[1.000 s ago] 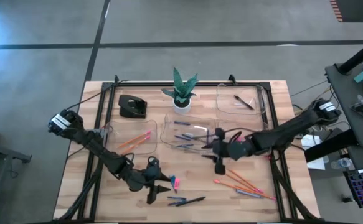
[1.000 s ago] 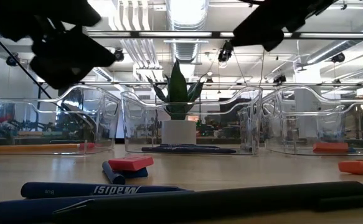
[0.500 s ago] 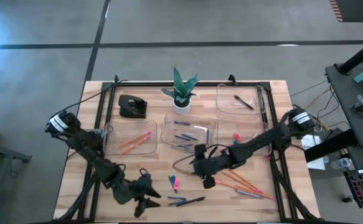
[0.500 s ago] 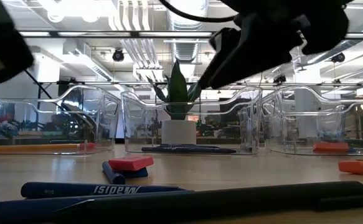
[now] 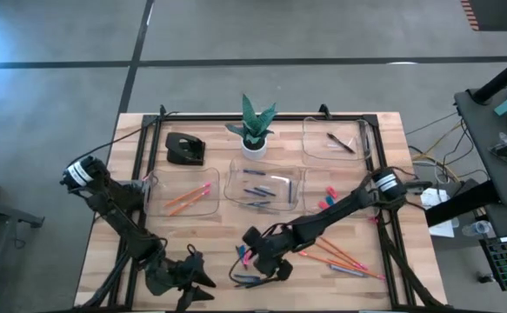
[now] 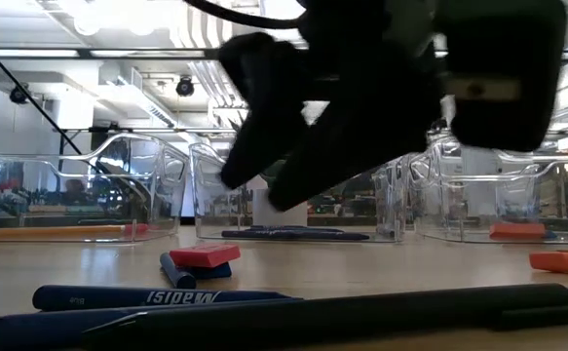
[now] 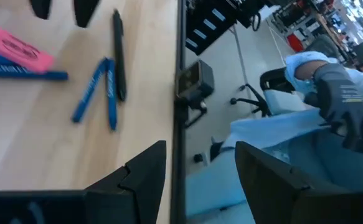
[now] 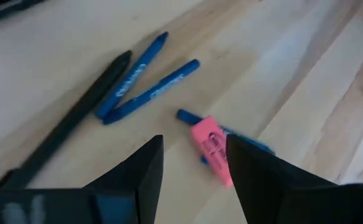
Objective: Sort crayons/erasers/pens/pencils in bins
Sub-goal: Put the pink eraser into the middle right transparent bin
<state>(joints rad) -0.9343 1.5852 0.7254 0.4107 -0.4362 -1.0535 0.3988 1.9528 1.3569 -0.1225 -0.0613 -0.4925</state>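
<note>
Your right hand (image 5: 255, 257) hung over the loose pile at the counter's six o'clock edge, fingers spread and holding nothing, with the pink eraser (image 8: 211, 148) showing between them, lying across a blue crayon (image 8: 190, 117). Two more blue crayons (image 8: 145, 85) and a dark pen (image 8: 69, 127) lay just beside it at about six o'clock. Your left hand (image 5: 190, 280) sat at the counter's seven o'clock edge, also open and empty, apparently waiting. By my read you were roughly halfway through. The bin at nine o'clock (image 5: 153, 209) already had orange pencils (image 5: 186, 199) in it, the centre bin (image 5: 233, 187) held blue and dark sticks, the bin at one o'clock (image 5: 310, 146) held a dark pen (image 5: 340, 143), and red erasers (image 5: 329, 197) lay at about three o'clock, though I couldn't tell whether a bin was under them. Still left on the counter (image 5: 381, 135): a spread of pencils (image 5: 336, 255) at five o'clock, and that little pile under your right hand.
</note>
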